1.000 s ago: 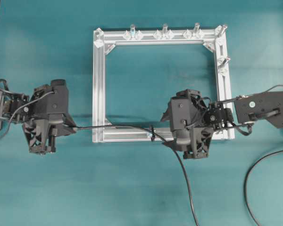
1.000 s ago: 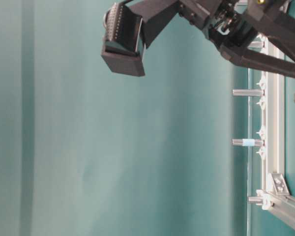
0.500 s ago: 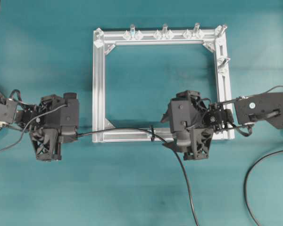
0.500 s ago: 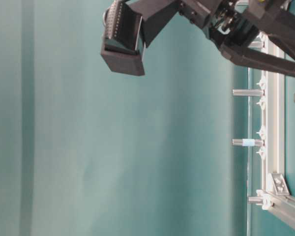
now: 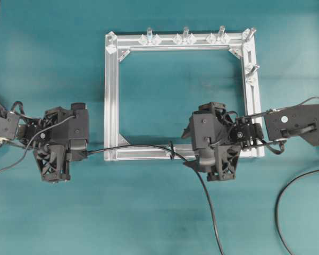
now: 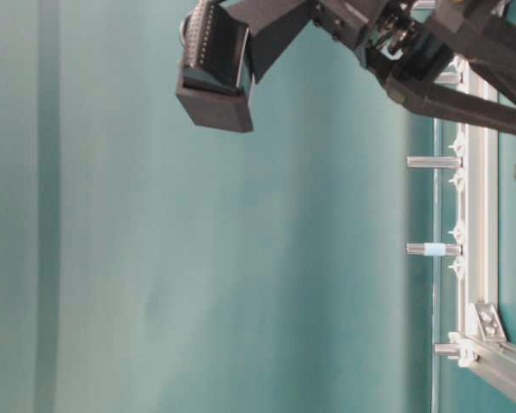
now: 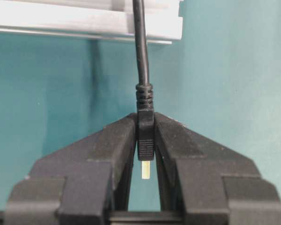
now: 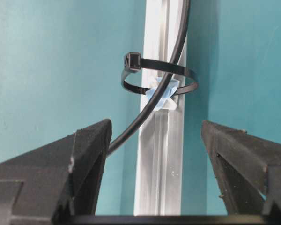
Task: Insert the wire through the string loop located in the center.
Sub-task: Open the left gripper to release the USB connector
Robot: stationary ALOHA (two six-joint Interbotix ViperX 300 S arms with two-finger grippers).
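Note:
The wire [image 5: 143, 147] is a thin black cable that runs from the lower right, through the string loop [image 5: 171, 150] on the frame's near rail, and on to the left. In the right wrist view the wire [image 8: 177, 51] passes inside the black loop [image 8: 131, 61], which stands up from the rail. My left gripper [image 5: 84, 153] sits just left of the frame, shut on the wire's plug [image 7: 145, 136]; the silvery tip shows between the fingers [image 7: 117, 140]. My right gripper [image 8: 155, 126] is open, straddling the rail just right of the loop, holding nothing.
The square aluminium frame [image 5: 111, 95] lies on the teal table, with clear pegs [image 5: 185, 35] along its far rail and right side. A loose black cable [image 5: 287, 196] curves at the lower right. The table-level view shows the frame's rail [image 6: 477, 215] and pegs.
My left gripper has shifted slightly right and toward the near edge, still holding the plug, so the wire bows a little more. The right gripper has stayed put.

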